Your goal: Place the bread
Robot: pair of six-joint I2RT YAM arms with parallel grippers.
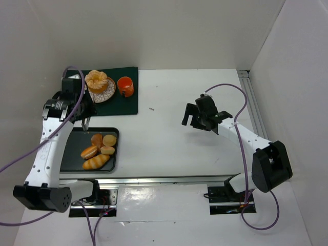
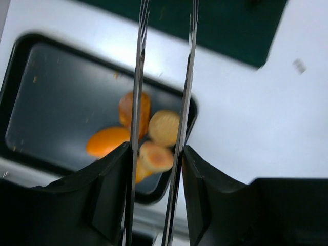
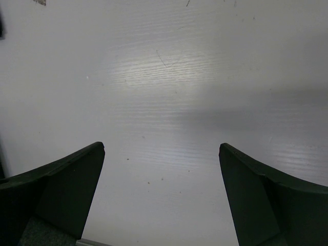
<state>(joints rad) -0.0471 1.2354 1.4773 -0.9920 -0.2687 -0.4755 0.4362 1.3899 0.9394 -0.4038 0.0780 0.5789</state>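
Observation:
The bread (image 1: 96, 80), a large round golden bun with a lobed top, sits on a patterned plate (image 1: 106, 93) on a dark green mat (image 1: 123, 105) at the back left. It is out of both wrist views. My left gripper (image 1: 83, 109) is just near of the plate, above the tray's far edge. It is shut on thin metal tongs (image 2: 137, 102), whose blades stand apart and hold nothing. In the left wrist view the gripper (image 2: 156, 148) looks down on the tray. My right gripper (image 1: 197, 118) is open and empty over bare table, as the right wrist view (image 3: 161, 146) shows.
An orange cup (image 1: 125, 86) stands on the mat right of the plate. A black tray (image 1: 77, 148) at the near left holds a long ridged loaf (image 1: 96, 162) and several small buns (image 1: 109, 139). It also shows in the left wrist view (image 2: 56, 97). White walls enclose the table.

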